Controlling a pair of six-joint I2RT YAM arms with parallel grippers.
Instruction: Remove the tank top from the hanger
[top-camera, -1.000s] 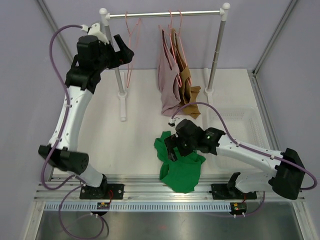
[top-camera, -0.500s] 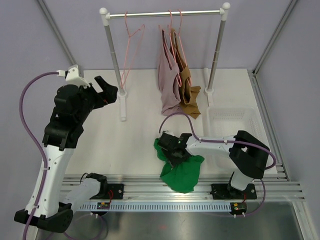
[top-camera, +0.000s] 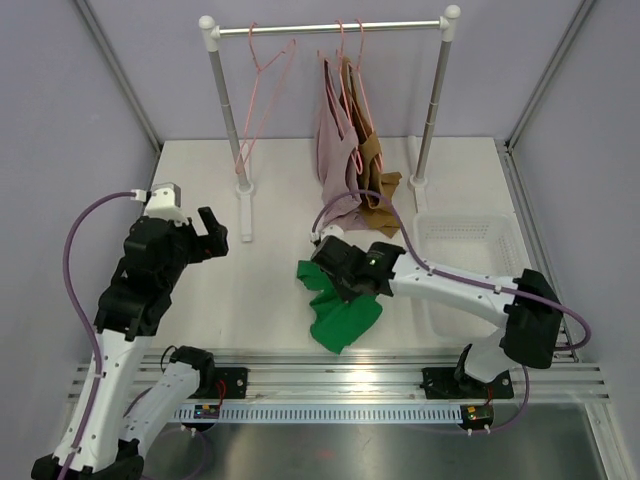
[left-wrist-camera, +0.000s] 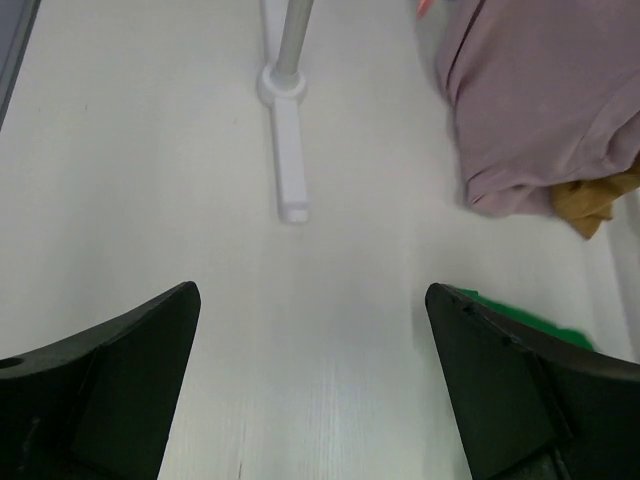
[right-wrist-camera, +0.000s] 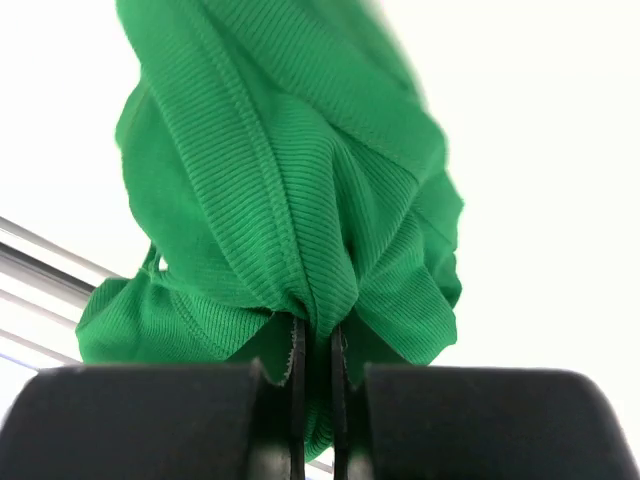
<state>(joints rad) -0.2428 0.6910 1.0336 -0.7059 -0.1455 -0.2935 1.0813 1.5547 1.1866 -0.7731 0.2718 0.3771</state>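
The green tank top is off its hanger, bunched and hanging over the table's front middle. My right gripper is shut on a fold of it; in the right wrist view the ribbed green cloth is pinched between the two nearly touching pads of the gripper. An empty pink hanger hangs at the left of the rail. My left gripper is wide open at the left, over bare table, holding nothing. A green edge peeks past its right finger.
A mauve garment and a brown one hang on pink hangers mid-rail, their hems on the table. The rack's left foot lies ahead of my left gripper. A white basket sits at the right.
My right gripper shut on the green tank top and drew it up and to the left. My left arm came down from the rack to the table's left side, still open.
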